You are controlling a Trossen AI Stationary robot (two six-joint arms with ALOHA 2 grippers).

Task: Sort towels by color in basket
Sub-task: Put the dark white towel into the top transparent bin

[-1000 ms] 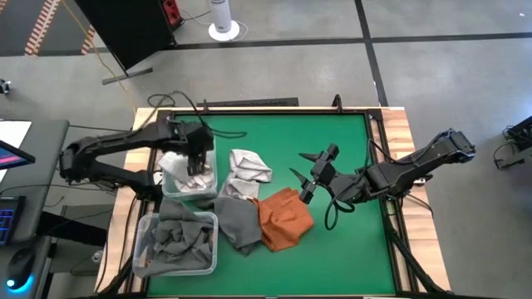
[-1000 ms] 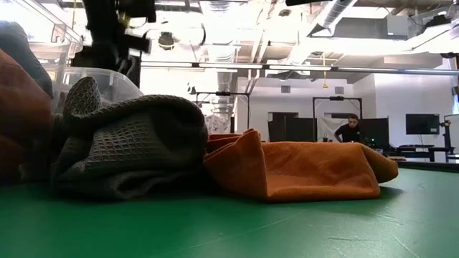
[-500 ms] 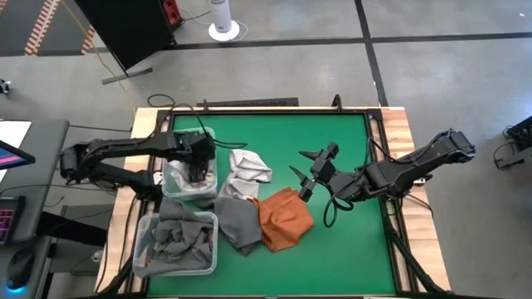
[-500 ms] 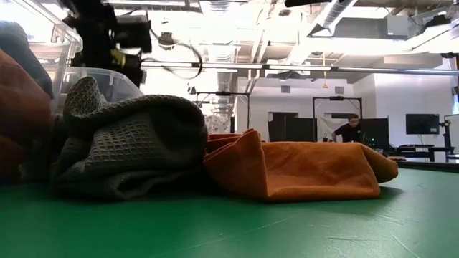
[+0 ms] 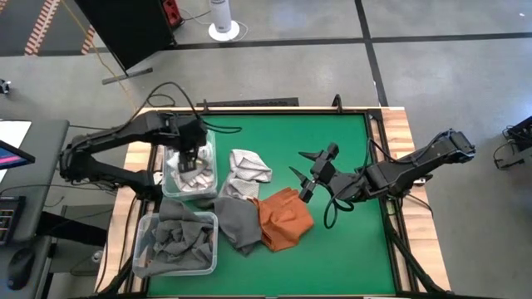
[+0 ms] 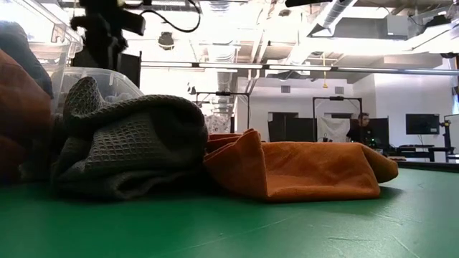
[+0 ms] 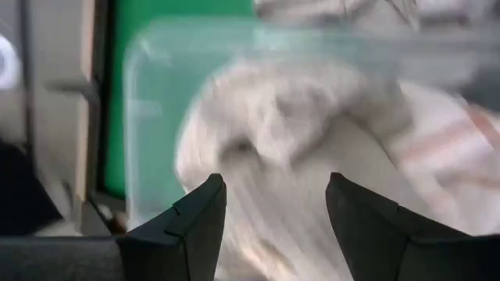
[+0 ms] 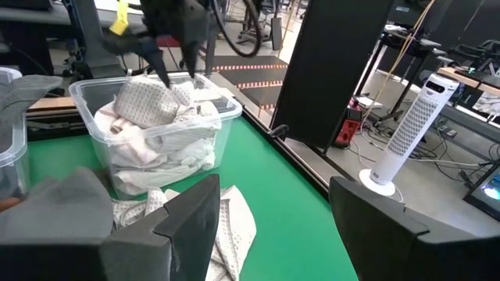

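In the high view, the left gripper point(image 5: 190, 159) hangs over a clear bin point(image 5: 208, 184) at centre left of the frame, which holds white towels point(image 5: 184, 179); its fingers stand apart with nothing between them. Below that bin, a second clear bin point(image 5: 150, 223) holds dark grey towels point(image 5: 176, 240). On the green table point(image 5: 274, 141), a white checked towel point(image 5: 248, 173) lies just right of the upper bin, with a loose grey towel point(image 5: 237, 221) and a rust-orange towel point(image 5: 285, 218) touching below it. The right gripper point(image 5: 310, 173) waits right of centre, fingers wide and empty. In the low view, the grey towel point(image 6: 133, 147) fills the left and the orange towel point(image 6: 308, 172) spreads to the right; a person point(image 6: 361, 130) stands far behind. The left wrist view shows open fingers point(image 7: 191, 226) above the white towels point(image 7: 312, 148). The right wrist view shows the bin of white towels point(image 8: 160, 129) at upper left.
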